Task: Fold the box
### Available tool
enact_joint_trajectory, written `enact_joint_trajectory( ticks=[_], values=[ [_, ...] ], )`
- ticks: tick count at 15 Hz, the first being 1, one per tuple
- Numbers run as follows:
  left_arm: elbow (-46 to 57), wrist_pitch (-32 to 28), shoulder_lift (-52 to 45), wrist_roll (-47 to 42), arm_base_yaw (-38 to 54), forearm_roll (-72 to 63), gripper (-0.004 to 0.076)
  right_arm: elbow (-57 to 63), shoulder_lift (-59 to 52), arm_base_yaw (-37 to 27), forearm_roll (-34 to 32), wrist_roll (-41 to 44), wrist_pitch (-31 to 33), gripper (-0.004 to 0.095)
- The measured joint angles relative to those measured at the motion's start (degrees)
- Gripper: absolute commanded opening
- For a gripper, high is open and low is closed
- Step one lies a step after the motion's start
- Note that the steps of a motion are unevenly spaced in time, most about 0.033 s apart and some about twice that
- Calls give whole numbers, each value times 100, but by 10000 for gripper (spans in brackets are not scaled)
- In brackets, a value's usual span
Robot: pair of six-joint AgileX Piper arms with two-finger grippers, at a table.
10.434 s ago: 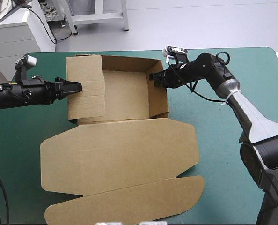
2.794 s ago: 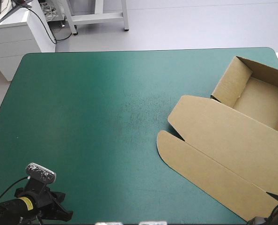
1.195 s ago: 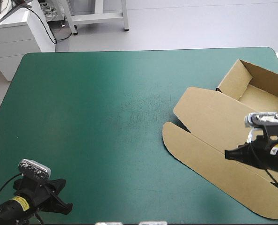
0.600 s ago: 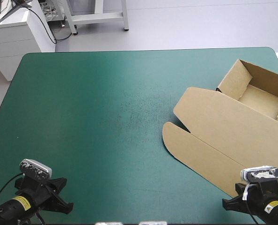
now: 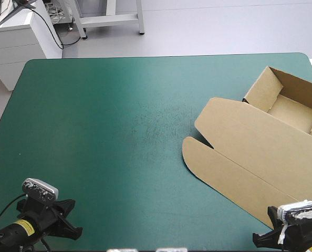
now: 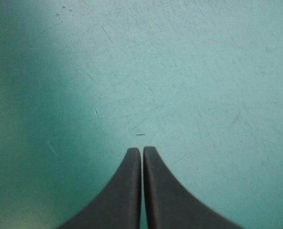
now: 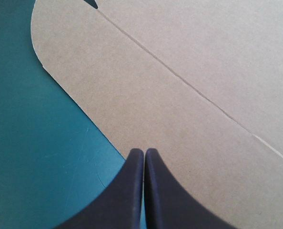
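The table's teal-green cover (image 5: pixel 108 131) fills most of the high view, bare over its left and middle parts. The brown box (image 5: pixel 250 142) lies at the right side, set at a slant and running past the table's right edge in the picture. Its open tray (image 5: pixel 290 107) sits toward the far right corner with walls raised. Its lid lies flat on the cover toward the near edge, ending in a long flap (image 5: pixel 224 173) with a rounded corner. A straight crease (image 7: pixel 179 78) divides that flap from the rest of the lid. The right gripper (image 7: pixel 144 151) is low at the near right corner, its black fingers pressed together into one point and grasping nothing. Its tips hang over the flap just inside the board's curved edge; whether they touch the board cannot be told. The left gripper (image 6: pixel 142 150) is at the near left corner, well apart from the box, likewise clenched on nothing, over bare cover marked by fine pale scratches (image 6: pixel 96 113).
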Motion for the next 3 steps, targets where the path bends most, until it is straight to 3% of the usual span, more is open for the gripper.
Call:
enact_joint_trajectory(
  ticks=[3],
  values=[
    [0,0,0,0,0,0,-8,0,-117,0,12,33,19,-14]
  ],
)
